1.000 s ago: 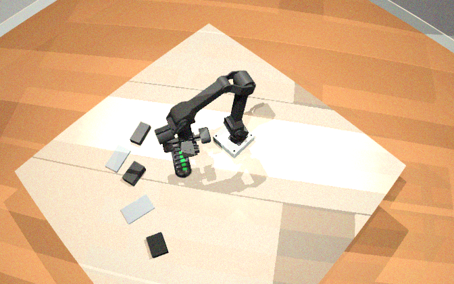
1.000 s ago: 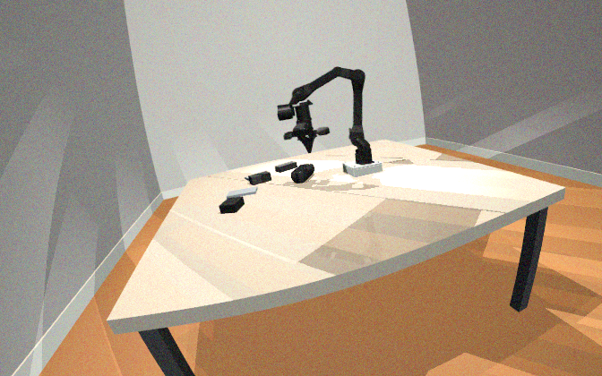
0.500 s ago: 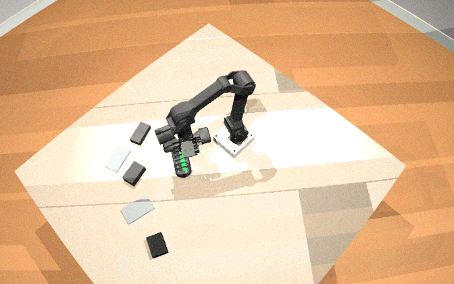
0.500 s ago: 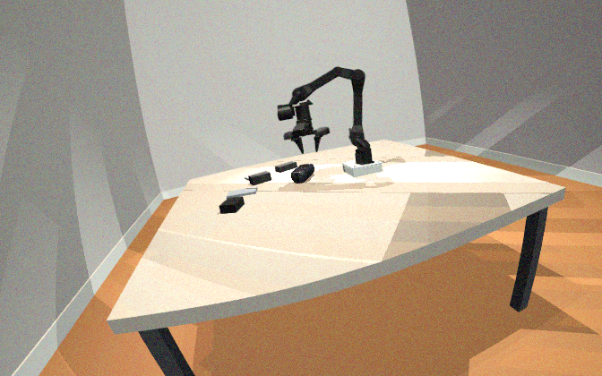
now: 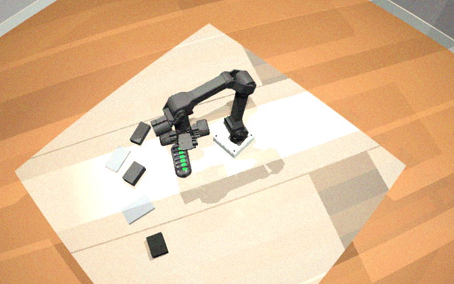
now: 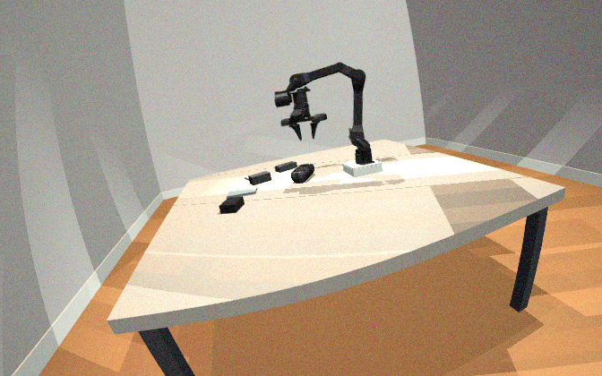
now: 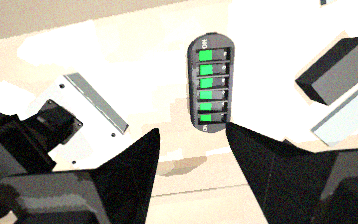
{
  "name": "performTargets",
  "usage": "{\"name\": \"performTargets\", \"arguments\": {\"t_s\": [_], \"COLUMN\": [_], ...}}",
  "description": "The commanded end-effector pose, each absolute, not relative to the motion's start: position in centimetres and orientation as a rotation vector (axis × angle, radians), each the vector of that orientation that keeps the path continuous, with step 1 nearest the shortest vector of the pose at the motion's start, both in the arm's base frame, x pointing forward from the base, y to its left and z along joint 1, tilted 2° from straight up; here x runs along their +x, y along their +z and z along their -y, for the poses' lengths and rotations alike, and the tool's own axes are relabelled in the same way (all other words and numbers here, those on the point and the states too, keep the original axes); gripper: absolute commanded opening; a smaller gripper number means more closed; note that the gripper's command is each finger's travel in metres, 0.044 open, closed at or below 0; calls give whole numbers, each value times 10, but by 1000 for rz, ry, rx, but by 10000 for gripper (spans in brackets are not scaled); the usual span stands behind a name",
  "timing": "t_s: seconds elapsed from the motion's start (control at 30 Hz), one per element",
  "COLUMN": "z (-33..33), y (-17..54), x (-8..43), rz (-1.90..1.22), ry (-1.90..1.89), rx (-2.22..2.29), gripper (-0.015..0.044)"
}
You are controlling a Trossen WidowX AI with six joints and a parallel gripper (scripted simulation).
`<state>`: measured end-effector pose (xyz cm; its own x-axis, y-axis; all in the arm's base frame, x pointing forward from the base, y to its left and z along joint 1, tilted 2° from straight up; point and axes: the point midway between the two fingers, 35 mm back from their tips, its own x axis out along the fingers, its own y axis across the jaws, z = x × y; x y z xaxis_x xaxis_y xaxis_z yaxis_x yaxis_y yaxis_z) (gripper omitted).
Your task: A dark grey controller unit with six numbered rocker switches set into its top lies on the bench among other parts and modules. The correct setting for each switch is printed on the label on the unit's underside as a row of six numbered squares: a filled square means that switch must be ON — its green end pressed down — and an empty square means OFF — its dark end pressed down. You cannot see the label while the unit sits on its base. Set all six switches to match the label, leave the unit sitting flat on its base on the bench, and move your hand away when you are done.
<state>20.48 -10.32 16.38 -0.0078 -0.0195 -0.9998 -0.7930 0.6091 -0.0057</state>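
The dark grey controller unit (image 5: 177, 172) (image 6: 302, 173) (image 7: 192, 107) sits upright on its base on the bench. In the wrist view its six rocker switches (image 7: 212, 87) run in a column, green ends on the left, with ON lettering at both ends. Which ends are pressed down is too small to tell for certain. The label underneath is hidden. My gripper (image 6: 307, 138) (image 7: 192, 130) is open and empty, pointing down well above the bench. In the wrist view its fingertips lie either side of the unit's lower end, the right one close to its edge.
Dark boxes (image 5: 140, 133) (image 5: 134, 173) (image 5: 157, 245) and pale flat plates (image 5: 117, 158) (image 5: 138, 209) lie left of and beyond the unit in the top view. One dark box (image 7: 347, 70) and one pale plate (image 7: 347, 117) show in the wrist view. The arm's white base (image 5: 234, 151) stands right of the unit.
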Motion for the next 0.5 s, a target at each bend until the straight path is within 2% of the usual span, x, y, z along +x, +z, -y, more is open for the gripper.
{"name": "performTargets", "arguments": {"t_s": [0.0,0.2,0.47], "z": [101,101,101], "y": [185,185,185], "x": [202,202,202], "rz": [-1467,-1467,-1467], "ry": [703,703,703], "rx": [-725,-725,-725], "gripper": [151,0,0]}}
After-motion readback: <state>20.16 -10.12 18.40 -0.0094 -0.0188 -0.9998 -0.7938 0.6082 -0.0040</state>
